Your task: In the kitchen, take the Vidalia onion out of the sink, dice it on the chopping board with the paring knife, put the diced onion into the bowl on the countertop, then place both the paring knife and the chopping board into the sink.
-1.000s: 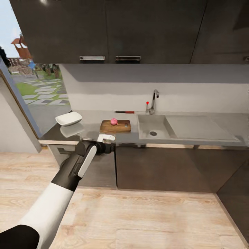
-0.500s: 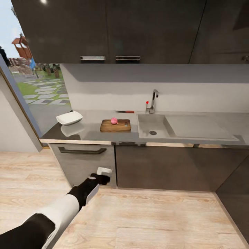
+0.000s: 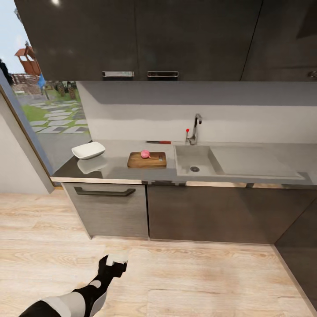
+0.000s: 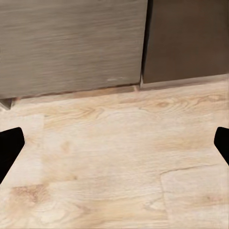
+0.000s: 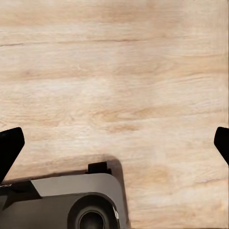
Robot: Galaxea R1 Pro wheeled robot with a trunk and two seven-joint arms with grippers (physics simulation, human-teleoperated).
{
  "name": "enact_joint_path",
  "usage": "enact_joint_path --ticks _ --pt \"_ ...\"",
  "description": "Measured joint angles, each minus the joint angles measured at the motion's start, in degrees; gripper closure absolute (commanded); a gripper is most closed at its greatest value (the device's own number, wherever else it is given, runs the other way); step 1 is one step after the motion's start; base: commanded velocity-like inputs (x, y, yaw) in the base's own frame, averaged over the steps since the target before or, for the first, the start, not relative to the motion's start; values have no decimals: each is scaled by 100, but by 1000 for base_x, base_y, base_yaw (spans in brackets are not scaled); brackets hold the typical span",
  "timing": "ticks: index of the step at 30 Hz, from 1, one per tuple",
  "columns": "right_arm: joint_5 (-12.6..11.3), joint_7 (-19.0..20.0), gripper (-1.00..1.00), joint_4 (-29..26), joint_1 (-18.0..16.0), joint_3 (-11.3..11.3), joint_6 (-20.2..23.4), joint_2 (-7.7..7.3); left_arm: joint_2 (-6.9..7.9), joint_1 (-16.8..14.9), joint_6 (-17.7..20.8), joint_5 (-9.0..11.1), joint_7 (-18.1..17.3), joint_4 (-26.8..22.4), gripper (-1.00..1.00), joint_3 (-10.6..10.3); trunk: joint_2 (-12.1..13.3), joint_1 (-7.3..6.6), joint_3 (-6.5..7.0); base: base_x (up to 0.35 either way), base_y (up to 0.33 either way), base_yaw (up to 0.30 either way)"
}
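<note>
While the onion [image 3: 145, 154] lies on the chopping board [image 3: 147, 160], the left hand [image 3: 115, 262] hangs low.

A grey countertop [image 3: 116, 164] runs along the kitchen wall above dark cabinet fronts. A white bowl [image 3: 88, 150] sits near its left end, well apart from a brown board [image 3: 147, 160] lying flat just beside the sink [image 3: 198, 160]. A pink onion [image 3: 145, 154] rests on the board. Behind it, near the backsplash, a red-handled knife [image 3: 158, 142] lies flat on the slab, close to the tap [image 3: 194, 129].
</note>
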Motion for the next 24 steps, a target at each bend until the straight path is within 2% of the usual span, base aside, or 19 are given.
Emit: enact_joint_path --ticks 1,3,6,11,15,16,19,24 --pt "-2 -68 -100 -180 -5 -7 214 0 38 141 -264 2 8 3 -100 2 0 0 0 0 0 0" --pt "-3 -115 -100 -414 -8 -8 463 0 76 290 -502 2 14 5 -100 1 0 0 0 0 0 0" --pt "-12 -163 -100 -1108 -12 -2 1069 4 138 647 -976 5 25 7 -100 1 0 0 0 0 0 0" --pt "-22 -160 -100 -1906 -20 -6 1489 8 212 1061 -1638 9 35 10 -100 1 0 0 0 0 0 0" --pt "-23 -21 -100 -2198 -28 2 1577 1 233 1383 -2124 29 208 12 -100 3 0 0 0 0 0 0" --pt "-10 441 -100 -2260 -29 31 1584 -8 230 1543 -2366 35 650 12 -100 14 0 0 -1 0 0 0" --pt "-7 966 -100 -2255 -29 32 1540 -12 219 1605 -2475 9 1096 11 -100 4 0 0 0 0 0 0" --pt "-2 1204 -100 -2220 -30 23 1225 -18 215 1628 -2506 2 1311 8 -100 1 0 0 0 0 0 0"
